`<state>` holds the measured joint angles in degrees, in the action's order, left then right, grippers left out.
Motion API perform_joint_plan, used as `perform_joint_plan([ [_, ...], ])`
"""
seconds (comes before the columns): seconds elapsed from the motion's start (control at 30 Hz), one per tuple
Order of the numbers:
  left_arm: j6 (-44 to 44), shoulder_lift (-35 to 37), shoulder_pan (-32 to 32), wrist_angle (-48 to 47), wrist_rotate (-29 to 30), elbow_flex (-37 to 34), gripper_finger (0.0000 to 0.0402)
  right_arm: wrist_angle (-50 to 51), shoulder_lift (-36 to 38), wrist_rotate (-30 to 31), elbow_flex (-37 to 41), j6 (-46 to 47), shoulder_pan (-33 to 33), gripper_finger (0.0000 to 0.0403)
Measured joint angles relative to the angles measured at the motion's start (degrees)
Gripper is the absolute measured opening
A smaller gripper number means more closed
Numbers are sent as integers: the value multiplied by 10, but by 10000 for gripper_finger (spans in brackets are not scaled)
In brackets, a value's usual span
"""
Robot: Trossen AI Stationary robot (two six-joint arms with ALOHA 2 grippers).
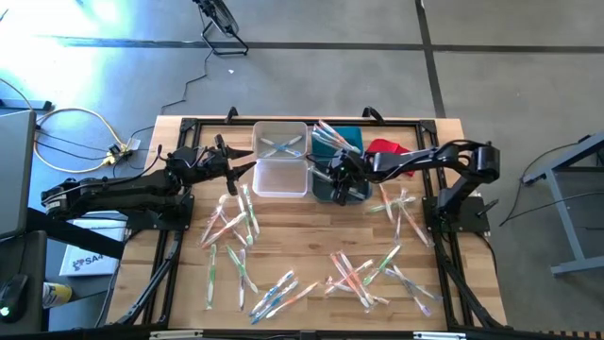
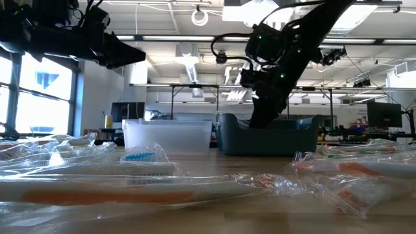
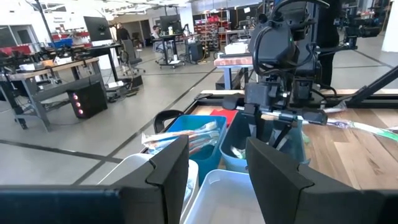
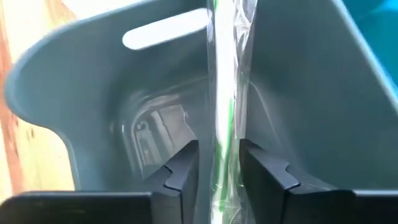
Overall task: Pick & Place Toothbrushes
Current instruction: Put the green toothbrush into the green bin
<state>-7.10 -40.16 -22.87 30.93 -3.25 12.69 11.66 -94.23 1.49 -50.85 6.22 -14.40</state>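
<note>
We are at the placing step. Our right gripper (image 1: 338, 179) hangs over the grey bin (image 4: 93, 118), nose pointing down into it. Between its fingers (image 4: 183, 171) stands one wrapped toothbrush (image 4: 222, 124), white with a green stripe, running straight ahead of the gripper toward the bin floor. The fingers sit just beside the wrapper on both sides, but we cannot tell if they pinch it or have let go; a thin gap seems to show on each side.

Our left gripper (image 1: 247, 161) waits beside the clear bins (image 1: 280, 159), its fingers (image 3: 169, 169) spread and holding nothing. From there the right gripper is straight ahead of it, across the bins.

The other toothbrushes (image 1: 247, 222) lie scattered on the table (image 1: 311, 231), behind and below both grippers; a few are already in the teal bin (image 1: 345, 137) next to the right gripper and in one clear bin. A red cloth (image 1: 385, 149) lies beyond the teal bin.

We judge the task is far from finished, because most brushes are on the wood. The next move calls for a full opening so the brush falls freely, then a straight lift out of the bin, without dragging the wrapper up.
</note>
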Motion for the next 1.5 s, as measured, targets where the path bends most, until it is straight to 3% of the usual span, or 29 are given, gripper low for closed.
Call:
perform_joint_plan([
  [0.2, 0, 0, 0, 0, 0, 0, 157, 1, 35, 0, 0, -3, 0, 119],
  [0.57, 0, 0, 0, -10, 0, 0, 157, 25, 57, 12, 0, -6, 0, 70],
  [0.93, 0, 0, 0, -11, -2, 0, 157, 32, 59, 15, 0, -19, 0, 103],
  [1.27, 0, 0, 0, -11, -2, 0, 157, 23, 62, 13, 0, -20, 9, 10],
  [1.5, 0, 0, 0, -11, -2, 0, 157, 38, 62, 16, 0, -30, 9, 45],
])
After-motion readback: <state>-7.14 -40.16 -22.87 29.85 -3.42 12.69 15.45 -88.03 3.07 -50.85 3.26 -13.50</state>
